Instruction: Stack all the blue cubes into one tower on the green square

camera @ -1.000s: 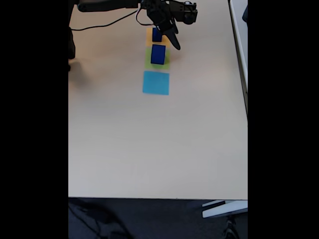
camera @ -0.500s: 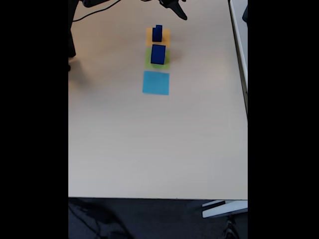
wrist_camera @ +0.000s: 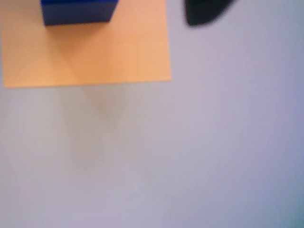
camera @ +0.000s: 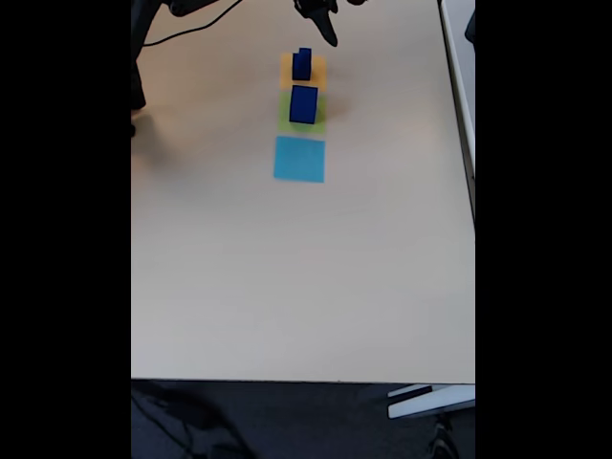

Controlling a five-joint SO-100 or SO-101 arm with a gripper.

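A large blue cube [camera: 303,103] stands on the green square [camera: 316,122] in the fixed view. Just behind it, a mid-sized blue cube [camera: 301,67] sits on an orange square [camera: 316,69] with a smaller blue cube [camera: 305,53] on top. My gripper [camera: 327,29] hangs at the table's far edge, behind and slightly right of that pair, touching nothing. In the wrist view a blue cube [wrist_camera: 78,10] shows at the top left on the orange square [wrist_camera: 95,52], and one dark fingertip [wrist_camera: 204,12] pokes in at the top. The jaws are part open.
A light-blue paper square [camera: 299,159] lies in front of the green one. A black cable [camera: 191,36] runs along the far left of the table. The table's right edge [camera: 472,191] borders a dark gap.
The gripper has drawn back from over the cubes on the orange square to the table's far edge, then shifted slightly left. The cubes have not moved.
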